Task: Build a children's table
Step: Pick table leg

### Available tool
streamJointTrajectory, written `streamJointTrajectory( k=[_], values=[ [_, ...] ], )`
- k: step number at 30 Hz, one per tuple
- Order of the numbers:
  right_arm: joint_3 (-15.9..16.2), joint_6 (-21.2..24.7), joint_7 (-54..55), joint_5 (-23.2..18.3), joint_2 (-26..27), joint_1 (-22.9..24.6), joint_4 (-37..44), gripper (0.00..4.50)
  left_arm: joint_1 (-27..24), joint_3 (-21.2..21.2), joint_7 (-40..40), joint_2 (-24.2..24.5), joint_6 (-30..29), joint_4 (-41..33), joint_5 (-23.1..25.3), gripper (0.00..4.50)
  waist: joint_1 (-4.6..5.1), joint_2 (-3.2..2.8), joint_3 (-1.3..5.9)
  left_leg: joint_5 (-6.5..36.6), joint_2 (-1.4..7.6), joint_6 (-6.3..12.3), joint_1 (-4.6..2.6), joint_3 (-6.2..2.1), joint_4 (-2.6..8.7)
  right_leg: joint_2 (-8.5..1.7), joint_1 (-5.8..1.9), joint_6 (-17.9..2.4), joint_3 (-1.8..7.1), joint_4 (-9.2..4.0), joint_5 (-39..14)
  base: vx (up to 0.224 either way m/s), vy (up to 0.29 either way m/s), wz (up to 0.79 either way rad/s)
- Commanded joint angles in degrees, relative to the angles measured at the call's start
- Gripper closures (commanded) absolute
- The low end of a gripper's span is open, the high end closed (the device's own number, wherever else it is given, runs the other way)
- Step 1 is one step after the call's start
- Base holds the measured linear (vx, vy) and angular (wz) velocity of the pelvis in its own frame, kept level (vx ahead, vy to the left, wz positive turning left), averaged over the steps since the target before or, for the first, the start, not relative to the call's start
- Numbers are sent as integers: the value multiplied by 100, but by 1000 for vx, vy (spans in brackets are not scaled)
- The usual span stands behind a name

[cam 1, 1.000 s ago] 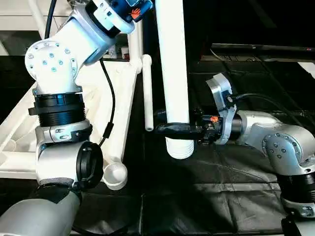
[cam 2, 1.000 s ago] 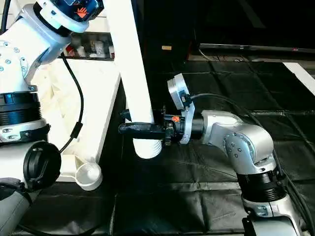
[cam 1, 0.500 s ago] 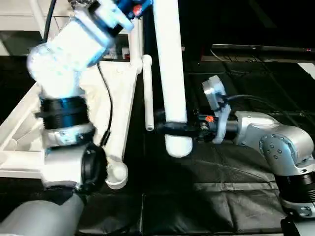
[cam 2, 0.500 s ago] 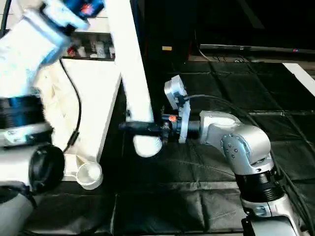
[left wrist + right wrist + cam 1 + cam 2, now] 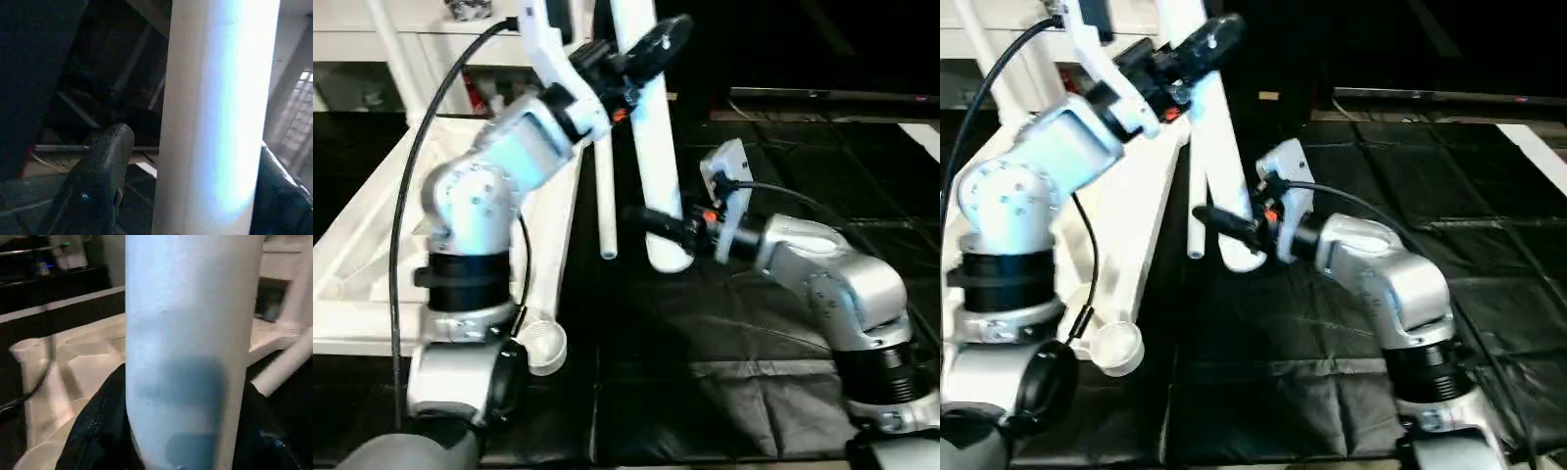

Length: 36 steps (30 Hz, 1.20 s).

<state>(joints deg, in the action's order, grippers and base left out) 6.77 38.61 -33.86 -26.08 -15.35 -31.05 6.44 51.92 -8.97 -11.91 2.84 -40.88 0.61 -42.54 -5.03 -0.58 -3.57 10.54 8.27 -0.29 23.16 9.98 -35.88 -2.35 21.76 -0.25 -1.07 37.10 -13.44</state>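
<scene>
Your right gripper (image 5: 658,223) is pinching the white leg (image 5: 651,147) near its lower end, holding it upright just beside the flipped tabletop (image 5: 372,235). Your left gripper (image 5: 641,54) sits spread around the leg higher up.

The place looks like a robot test lab or workshop: black quilted padded mats (image 5: 724,372) cover the floor, a white shelf unit (image 5: 372,49) holding small items stands at the back, and dark surroundings lie beyond.
</scene>
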Motion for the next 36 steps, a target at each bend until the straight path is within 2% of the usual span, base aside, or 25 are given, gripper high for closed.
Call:
streamJointTrajectory(
  k=[1, 5, 12, 19, 24, 25, 27, 29, 31, 32, 36],
  values=[
    [101, -299, 134, 193, 120, -76, 186, 255, -2, -44, 512, -285, 64, 18, 62, 151, 24, 24, 426, 442, 452, -120, -169, -180, 380, -568, -268, -1357, 257, -412, 227, 0, 0, 0],
    [103, -524, 292, 361, 256, -65, 143, 255, -11, -130, 822, -504, 146, -31, 96, 180, 17, 22, 428, 450, 441, -66, -163, -190, 377, -567, -272, -1361, 254, -415, 301, 0, 0, 0],
    [77, -710, 496, 459, 448, -123, 25, 255, -94, 49, 973, -668, 203, -173, 297, 241, 22, 11, 417, 494, 453, -37, -165, -199, 389, -564, -260, -1290, 257, -429, 207, 0, 0, 0],
    [33, -711, 472, 494, 506, -168, -25, 255, -74, -3, 1073, -679, 228, -143, 323, 252, 24, 6, 411, 562, 452, -103, -170, -206, 402, -562, -258, -1256, 257, -431, 168, 0, 0, 0],
    [-51, -589, 442, 361, 524, -158, -11, 255, -80, -55, 1041, -684, 230, -140, 332, 252, 24, -4, 414, 561, 448, -98, -170, -205, 399, -564, -261, -1269, 261, -430, 227, 0, 0, 0],
    [-119, -463, 445, 264, 554, -160, -19, 220, -78, -70, 1028, -684, 230, -132, 344, 252, 27, 1, 415, 561, 448, -95, -170, -204, 397, -563, -261, -1266, 261, -431, 231, 0, 0, 0],
    [-198, -392, 501, 261, 548, -190, -80, 185, -67, -85, 992, -663, 240, -97, 366, 252, 25, 4, 412, 574, 446, -90, -170, -203, 400, -566, -262, -1266, 262, -436, 194, 0, 0, 0],
    [-284, -294, 284, 12, 555, -192, -62, 177, -35, -84, 895, -555, 282, -30, 431, 255, 33, 9, 405, 652, 439, -75, -170, -203, 405, -565, -259, -1230, 263, -449, 70, 0, 0, 0],
    [-280, -279, 186, -18, 489, -189, -22, 165, -13, -70, 814, -468, 305, 7, 477, 260, 26, -1, 409, 666, 452, -87, -183, -209, 411, -564, -252, -1203, 259, -451, 9, 0, 0, 0],
    [-283, -278, 158, -29, 470, -189, -12, 144, -6, -65, 790, -443, 310, 17, 490, 270, 28, 13, 414, 588, 458, -101, -179, -210, 414, -559, -253, -1206, 257, -441, 106, 0, 0, 0],
    [-463, -165, 29, -212, 345, -283, -2, 110, 42, -18, 507, -183, 286, 89, 538, 274, 18, -3, 415, 531, 451, -82, -176, -204, 408, -564, -248, -1240, 254, -425, 249, 0, 0, 0]
  ],
)
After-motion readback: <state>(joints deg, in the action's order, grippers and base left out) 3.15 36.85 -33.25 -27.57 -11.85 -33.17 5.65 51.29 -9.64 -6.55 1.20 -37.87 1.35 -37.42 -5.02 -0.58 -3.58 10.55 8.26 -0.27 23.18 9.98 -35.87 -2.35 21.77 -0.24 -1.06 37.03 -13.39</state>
